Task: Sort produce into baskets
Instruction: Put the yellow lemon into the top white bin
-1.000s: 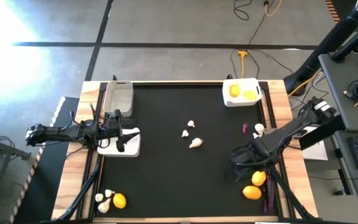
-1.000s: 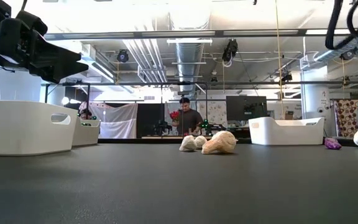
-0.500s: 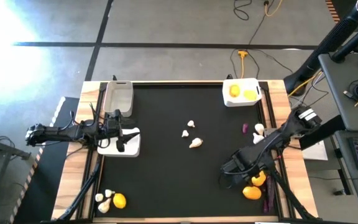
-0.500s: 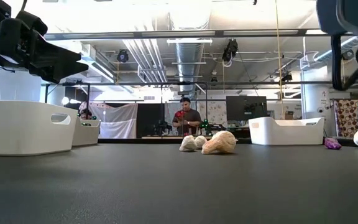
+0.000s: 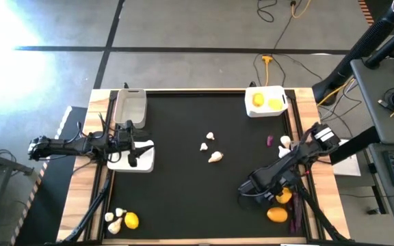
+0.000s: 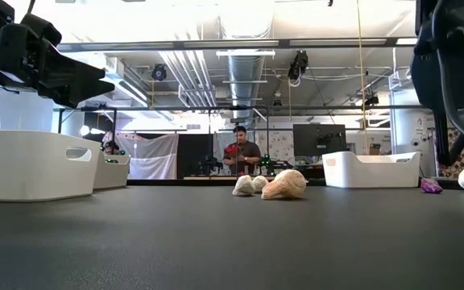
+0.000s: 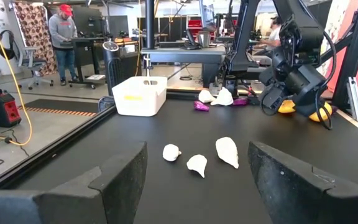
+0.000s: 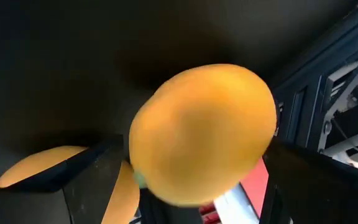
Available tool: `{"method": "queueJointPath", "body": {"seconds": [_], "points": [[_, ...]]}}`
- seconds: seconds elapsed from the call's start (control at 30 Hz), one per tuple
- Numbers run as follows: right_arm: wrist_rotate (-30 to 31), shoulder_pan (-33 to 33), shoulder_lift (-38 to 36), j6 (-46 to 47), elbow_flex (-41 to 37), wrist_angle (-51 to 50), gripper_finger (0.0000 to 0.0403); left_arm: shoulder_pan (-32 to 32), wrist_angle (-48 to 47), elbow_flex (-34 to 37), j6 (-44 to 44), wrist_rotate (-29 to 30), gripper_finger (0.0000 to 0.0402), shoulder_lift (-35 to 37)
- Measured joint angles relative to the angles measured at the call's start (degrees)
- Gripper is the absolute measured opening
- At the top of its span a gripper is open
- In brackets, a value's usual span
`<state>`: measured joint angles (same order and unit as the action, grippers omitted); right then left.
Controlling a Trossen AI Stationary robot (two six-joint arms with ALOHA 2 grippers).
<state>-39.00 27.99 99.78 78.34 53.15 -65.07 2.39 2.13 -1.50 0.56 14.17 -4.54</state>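
Right wrist view shows the right claw (image 8: 197, 186) with its two dark fingers wide apart and an orange fruit (image 8: 202, 134) sitting between them, not yet squeezed. A second orange fruit (image 8: 55, 168) lies just beside it. From the high view, this claw (image 5: 269, 195) is low over the bench (image 5: 183, 191) near its right front corner. The left claw (image 5: 134, 145) waits open and empty above a white basket (image 5: 146, 164) on the left side. Three whitish bulbs (image 5: 215, 157) lie in the middle. Another white basket (image 5: 265, 101) holds yellow fruit at the back.
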Motion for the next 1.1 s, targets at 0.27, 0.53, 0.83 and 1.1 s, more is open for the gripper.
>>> {"method": "queueJointPath", "body": {"seconds": [0.27,0.53,0.83,1.1], "points": [[0.22,0.0,2.69,-3.29,0.0,0.04,0.0364,0.01,0.0,0.01,0.0,-0.02,0.0262,0.0],[2.83,-0.03,2.68,-6.49,0.11,-0.46,0.0301,0.02,-0.02,0.01,0.0,-0.02,0.0262,0.0],[17.83,-4.1,-0.85,-10.39,8.1,-4.4,0.0299,0.01,-0.01,0.01,0.0,-0.02,0.0262,0.0],[48.73,-14.03,-4.98,-16.61,25.06,-24.29,0.0301,0.02,-0.02,0.0,0.0,-0.02,0.0262,0.0]]}}
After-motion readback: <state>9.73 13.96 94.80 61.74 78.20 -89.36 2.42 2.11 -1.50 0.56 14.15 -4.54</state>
